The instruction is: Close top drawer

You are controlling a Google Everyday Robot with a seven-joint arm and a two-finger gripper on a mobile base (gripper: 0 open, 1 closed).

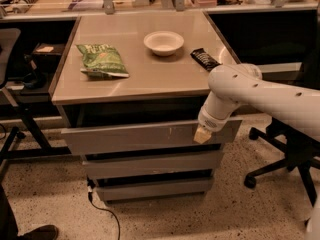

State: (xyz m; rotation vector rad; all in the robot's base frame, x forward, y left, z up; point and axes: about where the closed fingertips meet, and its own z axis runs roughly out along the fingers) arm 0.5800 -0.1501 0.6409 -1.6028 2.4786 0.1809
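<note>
The top drawer (pixel 130 136) is a wide grey front with small white scuffs right of centre. It stands pulled out from the desk, with a dark gap above it. My gripper (pixel 202 134) is at the end of the white arm and sits against the right part of the drawer front, near its upper edge. Two shorter grey drawer fronts (pixel 150 164) lie below it.
On the desk top (pixel 150 79) lie a green chip bag (pixel 101 60), a white bowl (pixel 163 42) and a dark snack bar (pixel 205 59). An office chair base (pixel 280 169) stands on the right. A black cable (pixel 102 211) runs on the floor. Dark furniture (pixel 20 79) is at the left.
</note>
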